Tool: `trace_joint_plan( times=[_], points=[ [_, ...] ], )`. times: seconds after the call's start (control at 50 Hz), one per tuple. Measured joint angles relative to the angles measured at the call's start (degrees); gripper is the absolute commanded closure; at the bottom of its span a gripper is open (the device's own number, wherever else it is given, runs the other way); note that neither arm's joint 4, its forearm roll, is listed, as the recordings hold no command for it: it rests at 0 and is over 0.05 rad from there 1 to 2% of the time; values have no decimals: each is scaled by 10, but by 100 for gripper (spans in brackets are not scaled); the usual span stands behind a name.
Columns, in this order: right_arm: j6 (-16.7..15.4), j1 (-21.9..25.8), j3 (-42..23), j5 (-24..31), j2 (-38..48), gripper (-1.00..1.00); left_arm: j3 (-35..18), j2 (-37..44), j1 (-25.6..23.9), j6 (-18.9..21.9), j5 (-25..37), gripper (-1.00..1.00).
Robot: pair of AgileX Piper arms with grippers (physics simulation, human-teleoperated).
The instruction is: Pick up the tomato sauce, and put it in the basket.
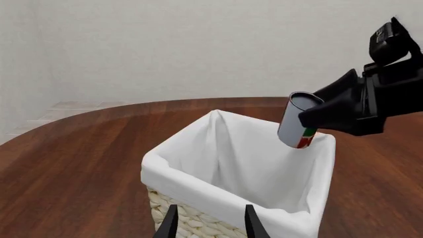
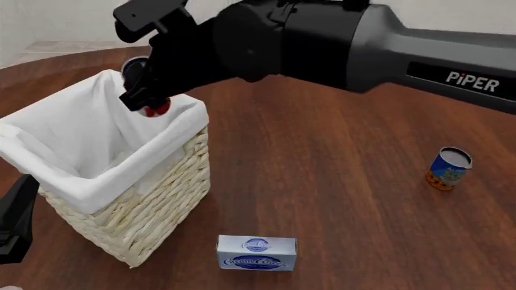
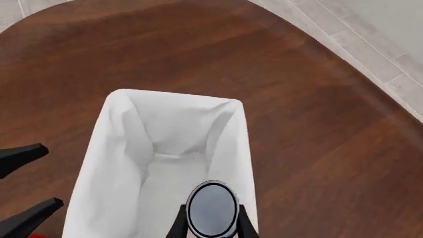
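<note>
Gripping the tomato sauce [image 1: 298, 126] over the basket [image 1: 198, 173], the right pincer [image 3: 211, 223] hides only part of its label; left pincer [image 1: 210, 220] wide.

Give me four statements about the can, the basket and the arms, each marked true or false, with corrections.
1. The right tool grips the tomato sauce above the basket. True.
2. The blue and orange can lies inside the basket. False: it stands on the table, far right.
3. The left tool holds the cream cheese box. False: it is open and empty.
4. The basket has a white liner. True.
</note>
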Motion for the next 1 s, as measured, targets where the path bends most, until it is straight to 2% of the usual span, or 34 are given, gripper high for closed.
trace_joint_plan(
  times=[0.98,1.0],
  points=[
    [12,26,-102,17,127,100,0,0,0,0,0,-100],
    [12,27,-104,17,129,-100,0,0,0,0,0,-100]
  ],
)
